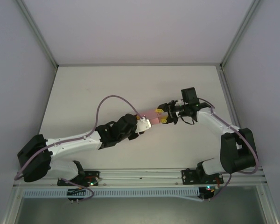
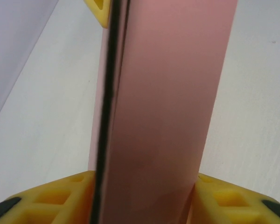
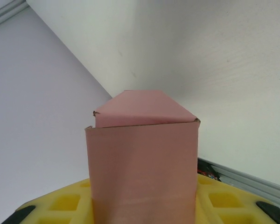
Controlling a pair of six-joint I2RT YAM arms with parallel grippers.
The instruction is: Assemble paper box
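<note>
Top view, bottom edge: seeing both arm bases on the grey metal rail, left arm lower left, right arm lower right.

Further up, just right of frame centre: got left claw and right claw facing each other, tips near. Thin pale-pink paper box bridged between them, one end in each. Can't tell from here whether touching the white desk or held off it.

Left wrist view, bottom edge: yellow ribbed pads of left claw pressed against both sides of the box, no gap visible, so pinching it. Box running up the frame from there: broad pink face on the right, thin dark edge on the left. Top edge, left of centre: another yellow tip against the box's far end.

Right wrist view, bottom edge: same story. Yellow pads of right claw tight on both sides of the box, pinching it. Above the body, at frame centre: pink end flap with clipped corners, folded in over the opening.

Back in top view, past the claws: purple cable looping over the left arm, then desk up to the pale enclosure walls.
</note>
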